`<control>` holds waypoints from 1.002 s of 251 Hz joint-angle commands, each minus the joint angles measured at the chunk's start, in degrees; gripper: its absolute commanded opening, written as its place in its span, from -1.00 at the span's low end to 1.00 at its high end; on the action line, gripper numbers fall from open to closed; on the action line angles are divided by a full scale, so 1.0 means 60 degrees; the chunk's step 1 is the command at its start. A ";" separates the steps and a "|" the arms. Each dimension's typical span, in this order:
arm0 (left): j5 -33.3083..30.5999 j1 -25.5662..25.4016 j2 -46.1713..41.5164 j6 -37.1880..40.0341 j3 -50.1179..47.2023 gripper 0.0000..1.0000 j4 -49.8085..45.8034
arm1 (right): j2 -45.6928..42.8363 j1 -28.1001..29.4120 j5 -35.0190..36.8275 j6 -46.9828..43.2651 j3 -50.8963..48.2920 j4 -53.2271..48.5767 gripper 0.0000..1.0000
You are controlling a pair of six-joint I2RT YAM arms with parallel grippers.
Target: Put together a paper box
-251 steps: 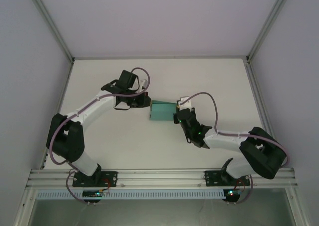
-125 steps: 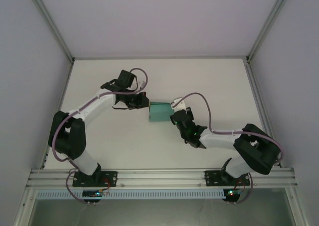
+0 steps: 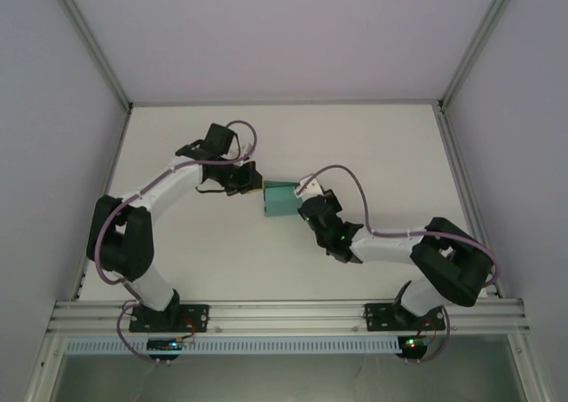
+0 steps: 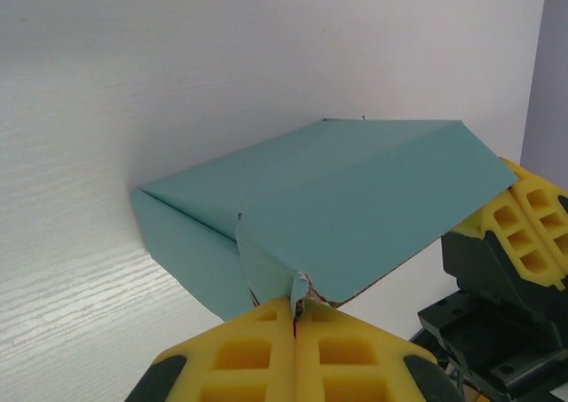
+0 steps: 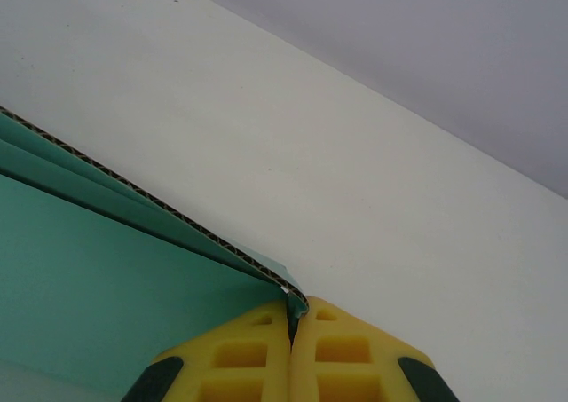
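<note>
The teal-green paper box (image 3: 280,199) hangs half folded between my two arms over the middle of the table. My left gripper (image 3: 255,181) is at its left end, and in the left wrist view the left gripper (image 4: 295,306) is shut on a small corner flap of the paper box (image 4: 346,198). My right gripper (image 3: 303,205) is at its right end; in the right wrist view the right gripper (image 5: 291,317) pinches the corner of the paper box (image 5: 98,287), whose corrugated edge runs up to the left. The yellow right fingers (image 4: 524,233) appear behind the box.
The white table (image 3: 373,153) is enclosed by pale walls with metal corner posts (image 3: 89,43). An aluminium rail (image 3: 284,318) carrying both arm bases runs along the near edge. Purple cables (image 3: 351,176) loop off each wrist.
Both grippers have shifted left and are closer together, the right one having moved further. The box between them looks narrower and more folded than before.
</note>
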 commanded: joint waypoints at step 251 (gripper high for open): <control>-0.0258 -0.0607 -0.0097 0.1264 -0.0556 -1.00 -0.0142 | 0.0611 0.0121 -0.1938 -0.0293 0.0219 -0.2737 -1.00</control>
